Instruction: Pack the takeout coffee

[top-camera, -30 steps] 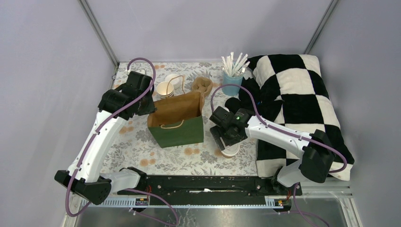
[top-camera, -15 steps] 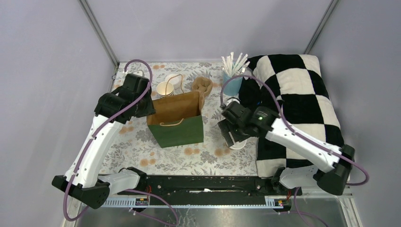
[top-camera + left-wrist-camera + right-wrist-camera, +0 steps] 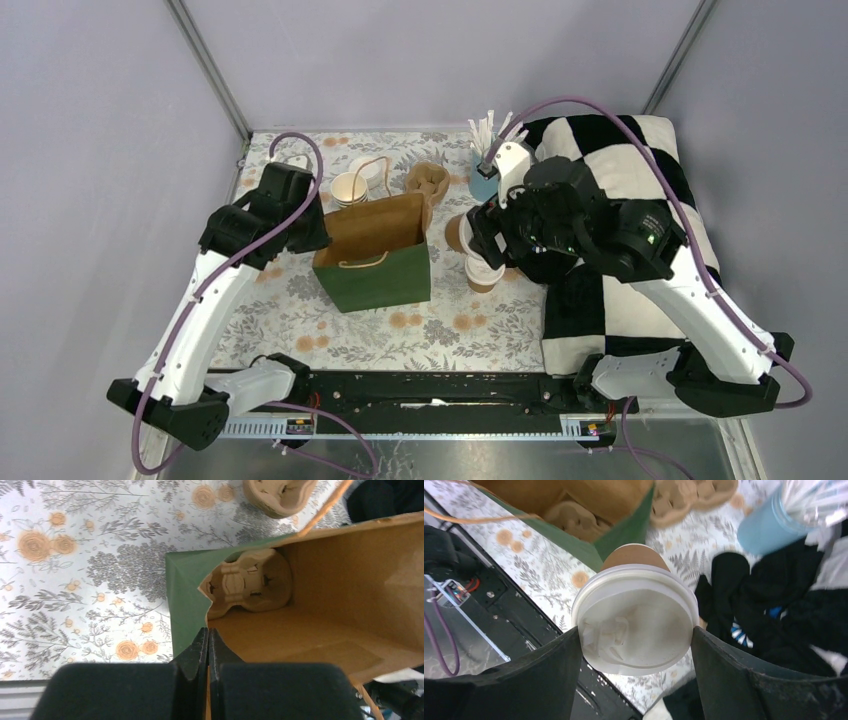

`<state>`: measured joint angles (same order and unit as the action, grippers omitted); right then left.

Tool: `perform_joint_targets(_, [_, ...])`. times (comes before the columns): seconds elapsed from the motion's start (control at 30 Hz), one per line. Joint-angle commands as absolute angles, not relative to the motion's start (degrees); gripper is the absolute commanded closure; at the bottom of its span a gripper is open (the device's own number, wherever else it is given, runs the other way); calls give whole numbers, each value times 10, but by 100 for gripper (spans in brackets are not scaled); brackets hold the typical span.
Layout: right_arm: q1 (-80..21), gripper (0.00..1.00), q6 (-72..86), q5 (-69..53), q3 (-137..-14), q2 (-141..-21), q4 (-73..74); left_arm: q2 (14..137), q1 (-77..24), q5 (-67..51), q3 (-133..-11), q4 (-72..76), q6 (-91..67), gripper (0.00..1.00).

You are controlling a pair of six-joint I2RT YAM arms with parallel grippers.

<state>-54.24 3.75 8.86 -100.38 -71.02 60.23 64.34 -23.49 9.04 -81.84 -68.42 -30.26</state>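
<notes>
A takeout coffee cup point(image 3: 634, 605), tan with a white lid, hangs tilted in my right gripper point(image 3: 636, 630), whose fingers are shut on the lid's two sides. From above, this cup point(image 3: 483, 272) is just right of the green paper bag point(image 3: 385, 280). My left gripper point(image 3: 208, 632) is shut on the bag's left rim point(image 3: 215, 620), holding its mouth apart. A brown pulp carrier point(image 3: 250, 582) lies at the bottom of the bag. Behind the bag stands a stack of open tan cups point(image 3: 350, 188) with a white lid point(image 3: 369, 171) beside it.
A second pulp carrier point(image 3: 428, 182) lies behind the bag's right corner. A light-blue cup of straws point(image 3: 488, 182) stands further right. A black-and-white checked blanket point(image 3: 640, 200) covers the table's right side, under the right arm. The black base rail point(image 3: 430, 390) runs along the near edge.
My right arm has risen and lifted the lidded cup almost straight up from the table beside the bag. The left arm has stayed at the bag's rim.
</notes>
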Motion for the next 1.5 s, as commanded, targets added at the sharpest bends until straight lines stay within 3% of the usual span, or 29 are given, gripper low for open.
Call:
perform_joint_targets(0.0, [-549, 33, -43, 34, -1070, -735, 567, 600, -232, 19, -795, -635, -280, 100])
perform_joint_targets(0.27, [-557, 36, -67, -24, -1157, -780, 576, 529, -232, -94, -770, -607, -252, 100])
perform_joint_targets(0.53, [-581, 39, -83, -72, -1179, -795, 590, 534, -232, -93, -779, -639, -212, 100])
perform_joint_targets(1.2, [-613, 37, -263, -15, -1190, -916, 612, 502, -232, -84, -743, -639, -172, 100])
perform_joint_targets(1.47, [-620, 40, -248, -3, -1180, -912, 653, 499, -232, -8, -751, -616, -195, 100])
